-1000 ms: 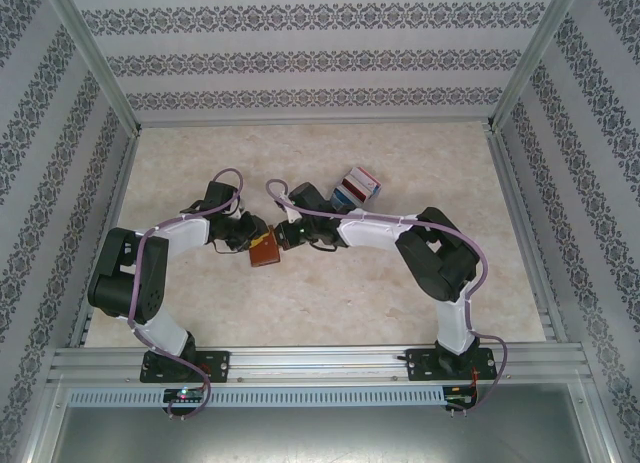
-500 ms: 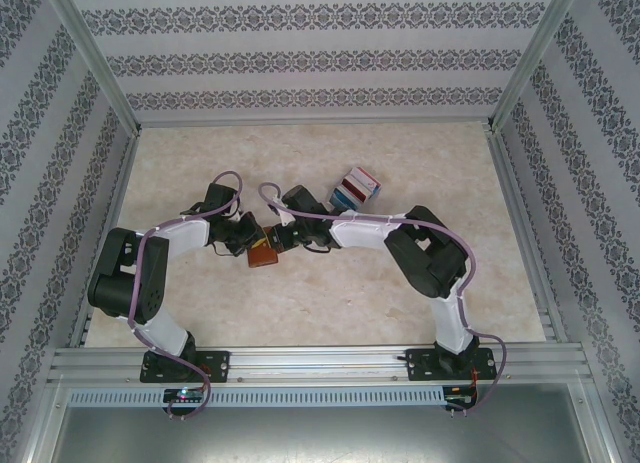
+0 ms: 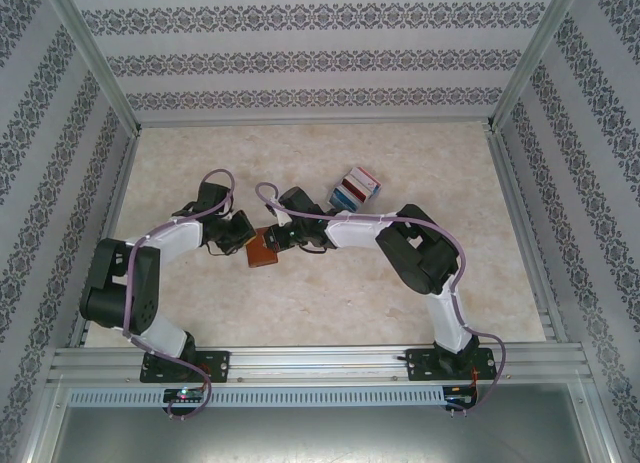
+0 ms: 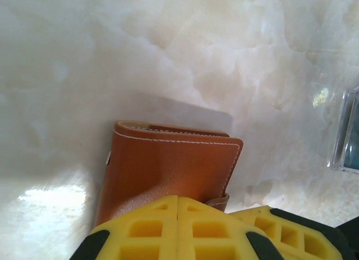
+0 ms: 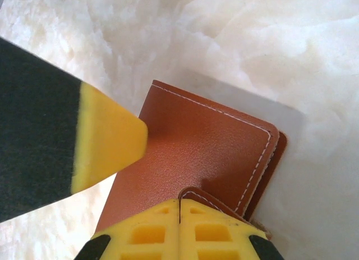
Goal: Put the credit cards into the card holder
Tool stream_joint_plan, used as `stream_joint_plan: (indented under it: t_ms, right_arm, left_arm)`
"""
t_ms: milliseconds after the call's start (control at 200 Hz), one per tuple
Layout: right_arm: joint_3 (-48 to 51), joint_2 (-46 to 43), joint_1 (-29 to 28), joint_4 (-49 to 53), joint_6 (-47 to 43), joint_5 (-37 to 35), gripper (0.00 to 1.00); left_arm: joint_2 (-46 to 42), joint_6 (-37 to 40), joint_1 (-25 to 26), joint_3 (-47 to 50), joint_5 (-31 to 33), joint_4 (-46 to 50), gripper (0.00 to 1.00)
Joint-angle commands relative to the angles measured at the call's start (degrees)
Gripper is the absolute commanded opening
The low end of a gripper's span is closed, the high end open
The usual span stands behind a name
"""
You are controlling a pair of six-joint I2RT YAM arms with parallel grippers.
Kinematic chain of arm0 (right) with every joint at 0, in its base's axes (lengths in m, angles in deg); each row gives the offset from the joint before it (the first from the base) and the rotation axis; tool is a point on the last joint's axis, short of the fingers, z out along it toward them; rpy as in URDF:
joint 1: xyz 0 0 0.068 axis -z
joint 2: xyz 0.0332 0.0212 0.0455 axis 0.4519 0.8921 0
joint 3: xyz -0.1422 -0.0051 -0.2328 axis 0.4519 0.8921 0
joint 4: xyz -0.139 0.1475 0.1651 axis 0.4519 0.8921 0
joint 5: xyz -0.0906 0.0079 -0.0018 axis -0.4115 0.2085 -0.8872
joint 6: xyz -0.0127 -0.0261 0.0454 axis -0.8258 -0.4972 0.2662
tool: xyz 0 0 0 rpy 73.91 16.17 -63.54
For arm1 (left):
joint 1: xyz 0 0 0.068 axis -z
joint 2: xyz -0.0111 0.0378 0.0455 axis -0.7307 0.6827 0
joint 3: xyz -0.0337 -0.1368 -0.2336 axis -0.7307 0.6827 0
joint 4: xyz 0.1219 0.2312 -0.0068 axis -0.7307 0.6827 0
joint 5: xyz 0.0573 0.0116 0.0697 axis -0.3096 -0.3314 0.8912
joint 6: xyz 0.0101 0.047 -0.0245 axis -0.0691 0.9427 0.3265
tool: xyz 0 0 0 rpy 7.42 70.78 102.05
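While surveying surface (image 3: 330, 313), finds card holder (image 3: 263, 248) folded shut at centre, credit cards (image 3: 356, 188) lying apart beyond. Notes left pincer (image 4: 178, 199) newly closed, right pincer (image 5: 179, 206) shut, both at card holder; grip unconfirmed. Judges opening imminent.

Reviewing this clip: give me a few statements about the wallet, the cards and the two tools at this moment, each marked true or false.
1. The wallet lies folded shut on the table. True.
2. The cards are tucked under the wallet. False: they sit in a pile apart from it, farther back and to the right.
3. The left tool and the right tool are both at the wallet. True.
4. The left tool's jaws stand wide open. False: its fingers are pressed together.
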Motion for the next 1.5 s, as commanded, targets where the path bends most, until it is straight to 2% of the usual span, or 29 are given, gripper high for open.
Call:
stream_joint_plan:
  t_ms: [0, 180, 934, 1184, 1494]
  right_arm:
    - [-0.49, 1.73, 0.29, 0.76, 0.62, 0.58, 0.00]
    - [-1.03, 1.55, 0.63, 0.33, 1.04, 2.44, 0.00]
    - [-1.29, 1.99, 0.44, 1.66, -0.17, 4.04, 0.00]
    - [-5.23, 4.80, -0.36, 10.48, -5.19, 2.84, 0.00]
    - [-8.72, 7.93, -1.38, 24.69, -7.06, -3.18, 0.00]
  left_arm:
    - [-0.31, 1.77, -0.58, 2.20, 1.41, 2.16, 0.04]
    - [2.86, 0.20, -0.58, 3.54, -0.37, -2.05, 0.03]
    - [4.86, 0.66, -0.56, 2.23, 0.06, 0.10, 0.01]
    - [5.17, 0.43, -0.60, 1.86, 0.01, 0.24, 0.00]
    - [5.14, -0.06, -0.65, 1.36, 0.18, 0.75, 0.00]
